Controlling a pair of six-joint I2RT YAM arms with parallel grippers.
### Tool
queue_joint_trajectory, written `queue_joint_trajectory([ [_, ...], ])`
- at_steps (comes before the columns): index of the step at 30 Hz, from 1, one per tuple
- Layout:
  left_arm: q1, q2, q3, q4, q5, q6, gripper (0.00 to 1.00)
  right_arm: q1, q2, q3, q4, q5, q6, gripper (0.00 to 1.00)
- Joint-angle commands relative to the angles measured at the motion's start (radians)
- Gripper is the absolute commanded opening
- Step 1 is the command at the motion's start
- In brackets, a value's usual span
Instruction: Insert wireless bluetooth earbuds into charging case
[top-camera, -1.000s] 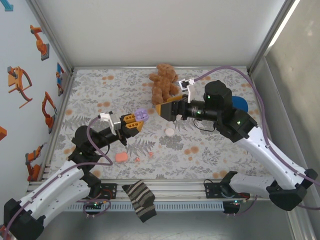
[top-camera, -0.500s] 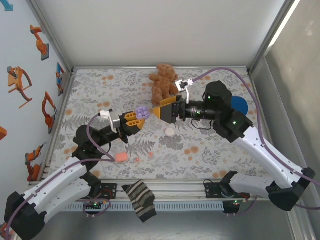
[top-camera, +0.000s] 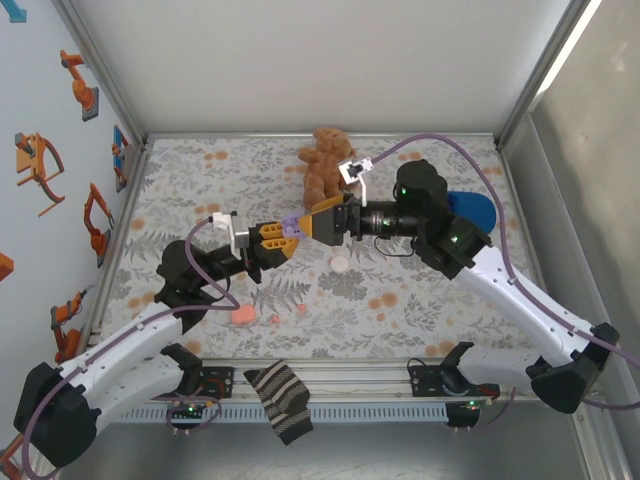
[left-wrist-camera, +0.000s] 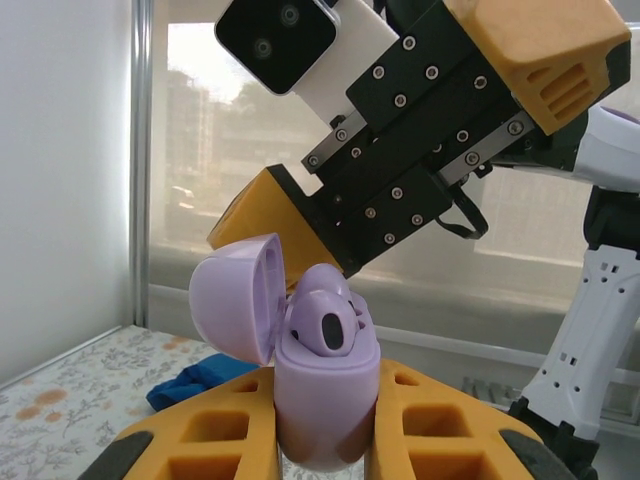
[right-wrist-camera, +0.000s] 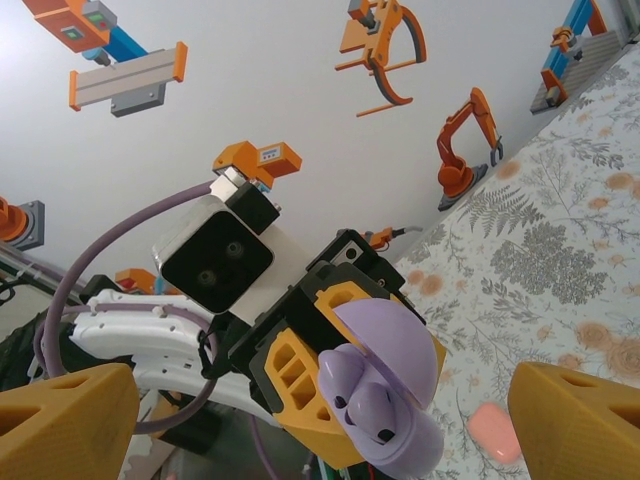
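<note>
A lilac charging case (left-wrist-camera: 325, 400) stands upright between the orange fingers of my left gripper (left-wrist-camera: 325, 445), which is shut on it. Its lid (left-wrist-camera: 235, 295) is flipped open to the left, and lilac earbuds (left-wrist-camera: 325, 325) sit in its top. From above, the case (top-camera: 290, 228) hangs over mid-table in my left gripper (top-camera: 283, 238). My right gripper (top-camera: 316, 225) faces it, open, its tips just beside the case. In the right wrist view the case (right-wrist-camera: 400, 440) lies ahead between the spread fingertips of my right gripper (right-wrist-camera: 320, 415). A salmon-pink case (top-camera: 241, 315) lies on the table with two tiny pink bits (top-camera: 273, 319) beside it.
A brown teddy bear (top-camera: 325, 160) sits at the back of the table. A blue object (top-camera: 470, 208) lies behind my right arm. A small white disc (top-camera: 342, 263) rests mid-table. A striped sock (top-camera: 280, 400) hangs over the front rail.
My left gripper carried the lilac case slightly to the right. My right gripper slid left to meet it, so its open fingertips now stand next to the case.
</note>
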Motion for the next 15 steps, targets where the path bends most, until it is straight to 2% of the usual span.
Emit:
queue_joint_trajectory([
  [1,0.007,0.009,0.043,0.078,0.046,-0.04,0.0,0.011,0.01,-0.012,0.017,-0.026,0.008,0.94],
  [15,0.01,0.039,0.052,0.085,0.05,-0.046,0.0,0.043,0.044,0.029,0.026,-0.068,0.006,0.91],
])
